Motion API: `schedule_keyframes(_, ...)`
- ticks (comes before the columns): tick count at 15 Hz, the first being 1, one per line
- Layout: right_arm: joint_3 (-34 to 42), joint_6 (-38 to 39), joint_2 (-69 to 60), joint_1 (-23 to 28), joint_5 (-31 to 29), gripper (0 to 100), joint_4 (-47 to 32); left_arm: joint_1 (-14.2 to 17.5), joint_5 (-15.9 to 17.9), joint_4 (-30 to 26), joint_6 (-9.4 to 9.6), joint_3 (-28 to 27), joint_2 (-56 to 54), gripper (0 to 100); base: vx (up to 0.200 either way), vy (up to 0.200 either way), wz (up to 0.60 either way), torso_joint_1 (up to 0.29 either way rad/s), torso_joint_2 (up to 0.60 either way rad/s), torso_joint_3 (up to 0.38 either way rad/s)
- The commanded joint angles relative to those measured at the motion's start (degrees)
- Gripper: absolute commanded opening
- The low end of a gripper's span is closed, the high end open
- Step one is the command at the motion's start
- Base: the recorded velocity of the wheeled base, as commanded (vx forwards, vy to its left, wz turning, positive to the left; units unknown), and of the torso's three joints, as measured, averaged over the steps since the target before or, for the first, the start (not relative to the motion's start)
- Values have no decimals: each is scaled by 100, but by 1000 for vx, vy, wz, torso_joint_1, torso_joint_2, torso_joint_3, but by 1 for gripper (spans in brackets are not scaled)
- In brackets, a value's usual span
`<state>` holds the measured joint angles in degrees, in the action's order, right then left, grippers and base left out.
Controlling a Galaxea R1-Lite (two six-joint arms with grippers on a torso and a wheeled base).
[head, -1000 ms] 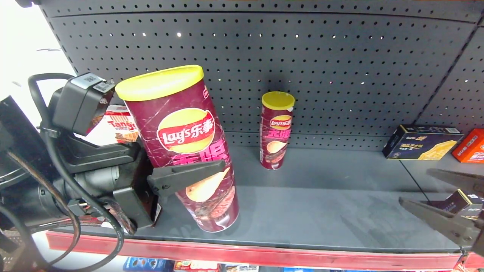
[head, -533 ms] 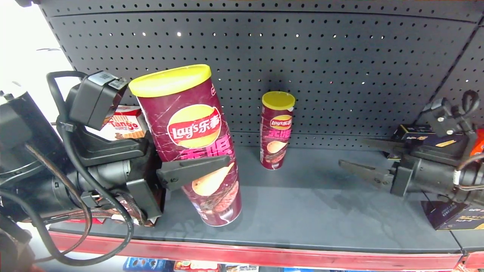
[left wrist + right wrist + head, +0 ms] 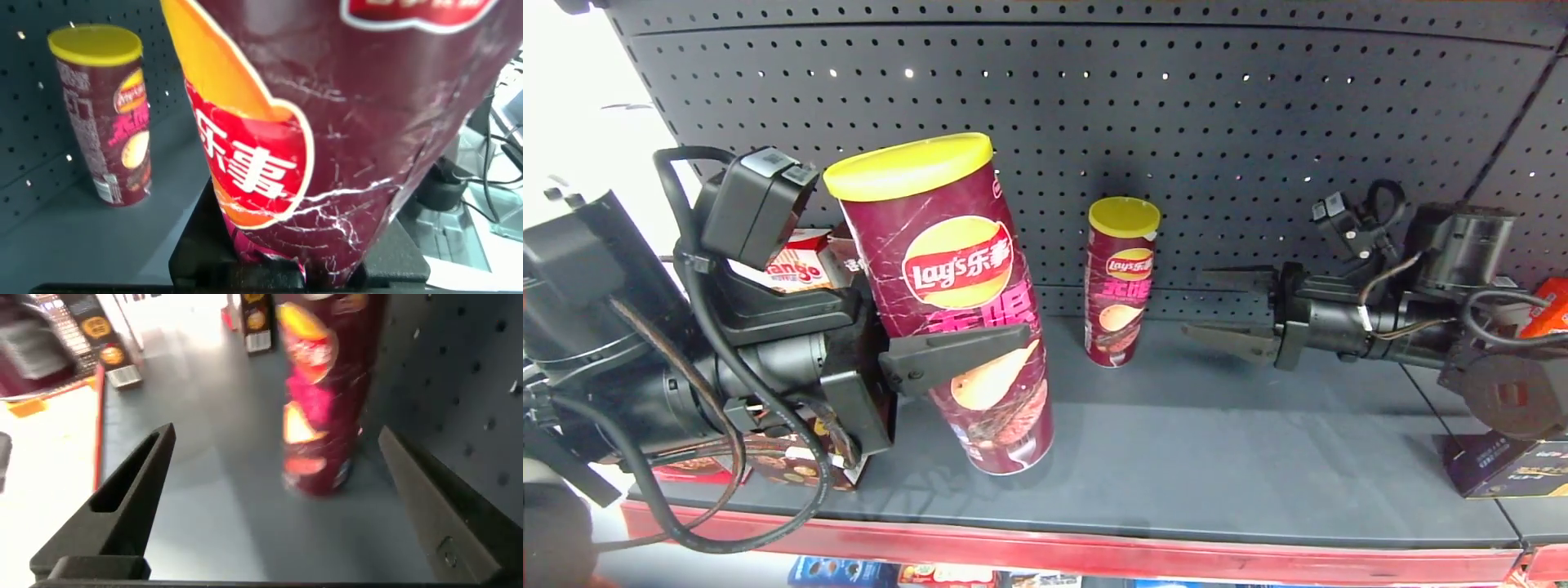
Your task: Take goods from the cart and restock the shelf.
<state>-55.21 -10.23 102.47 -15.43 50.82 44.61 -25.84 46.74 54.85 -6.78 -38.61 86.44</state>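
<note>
Left gripper [image 3: 980, 355] squeezes big chip can [image 3: 947, 302]. Can leans, bottom low near shelf [image 3: 1217, 457] front edge. Small can [image 3: 1121, 282] stands at its 2 o'clock. Right gripper [image 3: 1196, 302] wide open at small can's 3 o'clock. Let go while leaning: can may tip, roll off front.

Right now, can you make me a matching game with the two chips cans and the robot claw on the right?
Things:
1. front chips can
2. back chips can
3. right gripper

States:
A. open, holding nothing
B. tilted, clamped by the left gripper
C. standing upright near the pegboard

Pairs: 1-B, 2-C, 3-A
</note>
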Motion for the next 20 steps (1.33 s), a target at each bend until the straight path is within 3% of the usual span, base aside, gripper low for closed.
schedule_keyframes(1, -535, 3, 800, 32, 147, 100, 259, 0, 2, 70, -52, -24, 154, 0, 0, 0, 0, 0, 0, 0)
schedule_keyframes(3, -702, 3, 1020, 32, 182, 100, 268, 0, 2, 140, -122, -68, 180, 0, 0, 0, 0, 0, 0, 0)
schedule_keyframes(20, -2125, 74, 2312, -355, 174, 100, 242, 9, -16, 193, -122, -147, 338, 0, 0, 0, 0, 0, 0, 0)
